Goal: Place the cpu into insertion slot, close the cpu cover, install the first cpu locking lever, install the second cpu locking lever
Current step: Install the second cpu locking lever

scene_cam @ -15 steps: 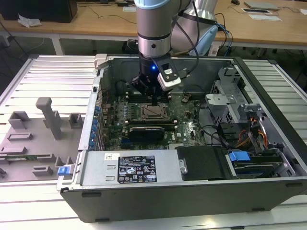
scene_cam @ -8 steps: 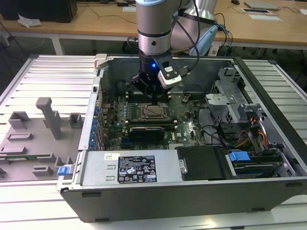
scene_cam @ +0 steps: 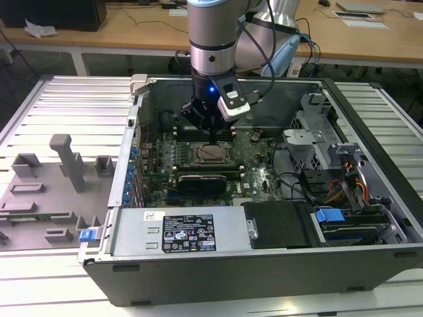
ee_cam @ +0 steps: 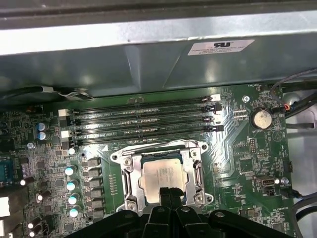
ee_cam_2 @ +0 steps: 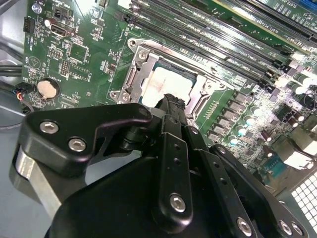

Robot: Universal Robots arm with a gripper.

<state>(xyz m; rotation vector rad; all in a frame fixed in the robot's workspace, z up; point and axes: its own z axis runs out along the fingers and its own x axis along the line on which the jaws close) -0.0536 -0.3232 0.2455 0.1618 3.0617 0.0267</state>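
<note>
— black gripper (ee_cam: 170, 192) fingers pressed together, empty, tips just over the square silver-grey metal cpu (ee_cam: 163, 177).
— cpu?
— seated in the dark-rimmed square insertion slot (ee_cam: 130, 181), mid green motherboard (ee_cam: 237, 148), silver frame cover (ee_cam: 198, 173) down.

Silver cpu (ee_cam: 162, 177) seated under closed cpu cover (ee_cam: 130, 171)

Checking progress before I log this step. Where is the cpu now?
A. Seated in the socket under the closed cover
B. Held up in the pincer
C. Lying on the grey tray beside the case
A: in both wrist views the cpu sits in the socket, framed by the cover, the pincer at its edge.
</note>
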